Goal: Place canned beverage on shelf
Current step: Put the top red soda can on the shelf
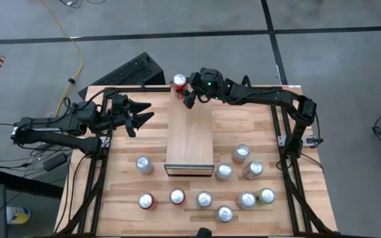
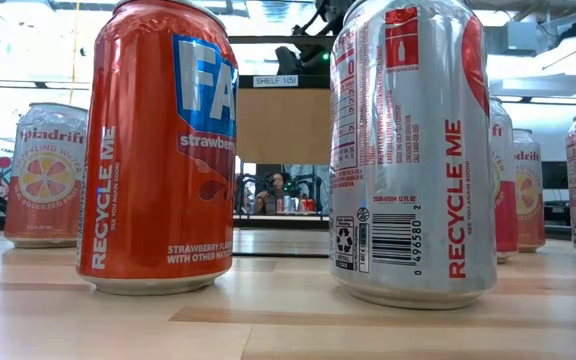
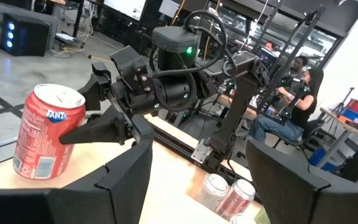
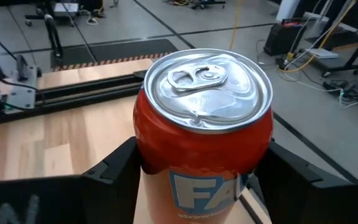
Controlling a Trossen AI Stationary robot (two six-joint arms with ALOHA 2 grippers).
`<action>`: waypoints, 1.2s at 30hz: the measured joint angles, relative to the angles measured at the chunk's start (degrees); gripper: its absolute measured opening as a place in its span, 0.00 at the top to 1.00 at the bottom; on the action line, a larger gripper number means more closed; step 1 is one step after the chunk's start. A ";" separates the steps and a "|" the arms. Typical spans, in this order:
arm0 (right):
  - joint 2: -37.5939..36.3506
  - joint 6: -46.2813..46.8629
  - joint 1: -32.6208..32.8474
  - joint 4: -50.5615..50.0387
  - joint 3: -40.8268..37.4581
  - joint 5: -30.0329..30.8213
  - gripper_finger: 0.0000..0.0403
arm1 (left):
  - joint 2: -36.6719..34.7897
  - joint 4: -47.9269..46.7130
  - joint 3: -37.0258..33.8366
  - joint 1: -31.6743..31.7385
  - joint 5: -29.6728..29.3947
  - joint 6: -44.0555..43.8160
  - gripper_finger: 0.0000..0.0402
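A red Fanta can [image 1: 179,82] is upright at the far end of the shelf [image 1: 189,142], a long light-wood platform in the middle of the table. My right gripper [image 1: 186,92] reaches in from the table's right and is shut on this can. The can also shows in the right wrist view [image 4: 204,124] and the left wrist view [image 3: 45,134]. I cannot tell whether its base rests on the shelf top [image 4: 151,208]. My left gripper [image 1: 144,114] is open and empty over the table's far left, pointing toward the shelf. My right gripper pinches the can's side wall [image 4: 151,158] between its two fingers, one on each side, below the rim. The fingers [image 3: 98,130] come nearly level from the table's right. The can stays upright with its pull tab up, over the shelf's far end.
Several cans stand on the near half of the table: a silver one [image 1: 144,164] left of the shelf, a red one [image 1: 146,201], and a group at the right [image 1: 246,199]. Two of them [image 2: 158,150] [image 2: 413,150] fill the low view. A person [image 3: 291,99] sits beyond the table.
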 joint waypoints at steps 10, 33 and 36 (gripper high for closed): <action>0.00 -1.13 -0.43 1.47 0.00 -0.82 0.38 | 0.00 -0.01 0.00 0.01 0.00 -0.02 0.38; 0.00 -3.12 -1.44 2.58 -0.04 -4.08 0.38 | 0.00 0.04 0.00 0.01 -0.02 -0.26 0.38; 1.48 -2.59 -1.78 4.09 0.00 -4.67 0.38 | 0.00 0.47 0.00 0.00 -0.02 -0.22 0.38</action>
